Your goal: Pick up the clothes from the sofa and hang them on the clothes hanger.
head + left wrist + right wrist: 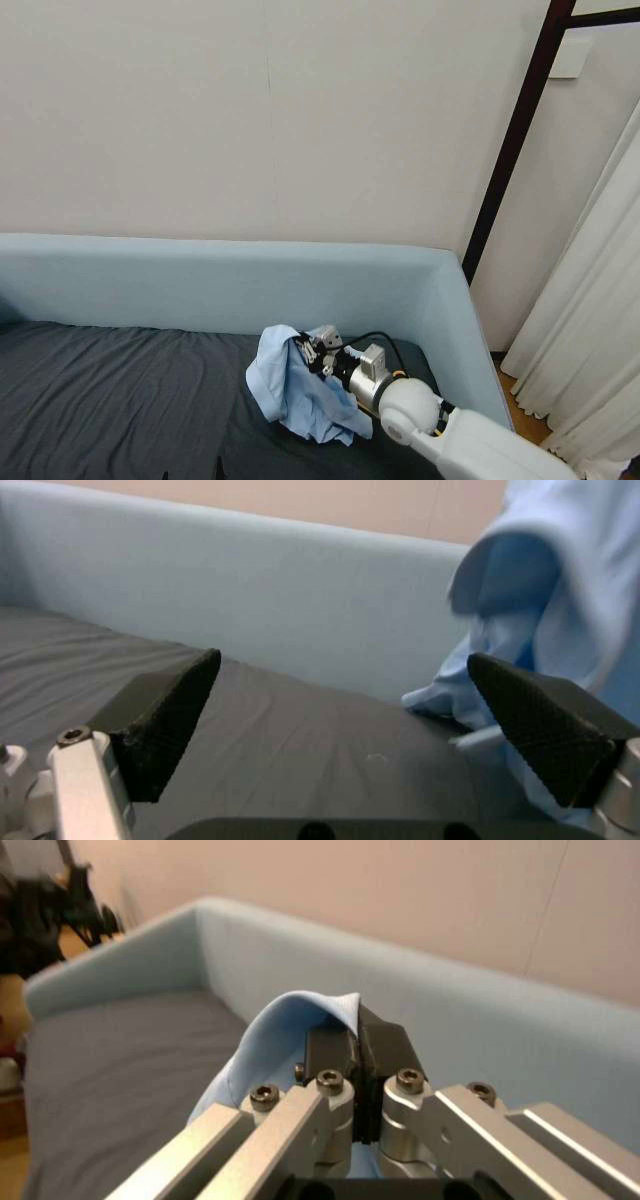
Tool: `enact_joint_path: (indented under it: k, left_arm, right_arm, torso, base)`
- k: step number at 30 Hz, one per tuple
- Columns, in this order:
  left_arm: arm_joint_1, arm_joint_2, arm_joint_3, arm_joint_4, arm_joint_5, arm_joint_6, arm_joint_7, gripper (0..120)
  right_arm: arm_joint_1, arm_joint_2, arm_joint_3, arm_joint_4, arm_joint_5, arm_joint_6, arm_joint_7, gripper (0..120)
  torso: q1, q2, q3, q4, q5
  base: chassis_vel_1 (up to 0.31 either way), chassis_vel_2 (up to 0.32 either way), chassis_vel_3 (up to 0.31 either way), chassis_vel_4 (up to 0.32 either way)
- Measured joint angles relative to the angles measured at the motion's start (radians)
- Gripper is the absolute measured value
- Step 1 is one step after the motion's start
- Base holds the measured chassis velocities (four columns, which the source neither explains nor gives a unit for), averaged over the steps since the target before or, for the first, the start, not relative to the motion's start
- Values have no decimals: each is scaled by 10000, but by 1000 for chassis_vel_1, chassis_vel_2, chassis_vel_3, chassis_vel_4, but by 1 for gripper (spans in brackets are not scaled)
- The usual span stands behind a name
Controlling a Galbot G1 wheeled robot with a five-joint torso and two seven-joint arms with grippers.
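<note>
Shirt (290,388), pale blue, hangs bunched from the right hand (316,352) near the right end of the sofa (200,285) in the head view. Its lower folds touch the dark seat, and the arm reaches in from the lower right. A dark pole (510,150) and a white curtain (590,320) stand beyond the sofa's end. From the left wrist, the left hand (343,667) sits low over the seat, its fingers (165,720) spread wide with nothing between them and the shirt just beside one. From the right wrist, the right hand is clamped tight on a fold of the shirt, above the seat.
</note>
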Motion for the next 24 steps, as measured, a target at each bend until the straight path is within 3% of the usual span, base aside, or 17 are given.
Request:
enact_joint_path:
  k: [9, 16, 19, 24]
  left_arm:
    - [16, -77, -47, -282, -76, 45, -36, 97]
    - [156, -105, -136, -530, -75, 71, -36, 97]
    - [189, -125, -146, -553, -75, 71, -39, 97]
    - [502, -358, -231, -752, -60, -40, -101, 97]
  right_arm:
    - [2819, -790, -21, 1851, 2924, -531, 296, 0]
    - [3858, -1104, -115, 2699, 4432, -668, 69, 0]
    - [3959, -1071, -178, 2750, 4525, -666, -36, 0]
    - [4281, 78, -776, 1993, 4287, -503, -343, 0]
  torso:
    - [-1, 0, 0, 2, -1]
    - [-1, 0, -1, -1, -1]
    - [-1, 0, -2, -1, -1]
    - [-1, 0, 0, 1, -1]
  base:
    - [0, 0, 0, 0]
    - [0, 0, 0, 0]
    - [0, 0, 0, 0]
    - [0, 0, 0, 0]
